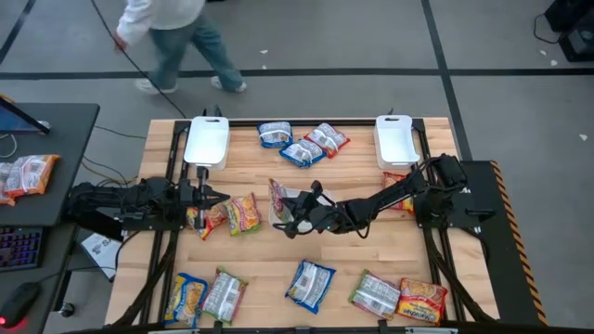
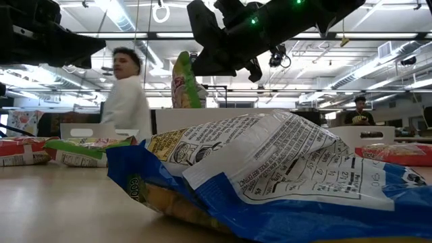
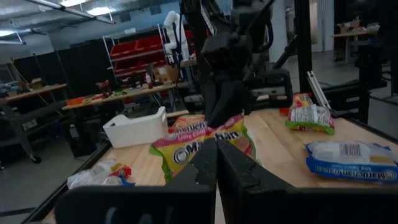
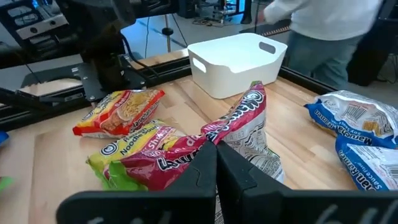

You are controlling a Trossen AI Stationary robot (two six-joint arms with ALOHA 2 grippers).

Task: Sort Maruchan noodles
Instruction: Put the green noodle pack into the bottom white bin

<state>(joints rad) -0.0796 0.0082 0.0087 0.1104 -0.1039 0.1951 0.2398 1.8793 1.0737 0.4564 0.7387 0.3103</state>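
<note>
Wooden tabletop (image 1: 353, 250) fills the high view, with a grey floor around it and a person (image 1: 176, 37) walking past at eleven o'clock. Two white trays sit at the far edge, the left tray (image 1: 206, 141) at eleven o'clock and the right tray (image 1: 394, 139) at one o'clock. The Maruchan noodles are scattered: two blue-white packets (image 1: 302, 144) and a red-white one at twelve o'clock between the trays, a row of mixed packets (image 1: 311, 286) along the six o'clock edge, a red-orange packet (image 1: 397, 181) at three o'clock by the right arm's base, and a green-pink packet (image 1: 243, 211) just left of centre.

These packets look light, crinkly and slippery, with a brittle noodle block inside; I judge the flat sealed end seam the best place to pinch, since squeezing the middle could crack the block.

The right gripper (image 1: 295, 215) reaches far across to the centre, its arm stretched low from three o'clock. Its jaws are together, clamped on a silvery-green and pink packet (image 4: 242, 134) that stands on edge above the tabletop, pinched near its middle. The left gripper (image 1: 212, 196) points in from nine o'clock, arm low and level, jaws pressed together with nothing between them, hanging beside the green-pink packet and an orange packet (image 1: 206, 219).
</note>
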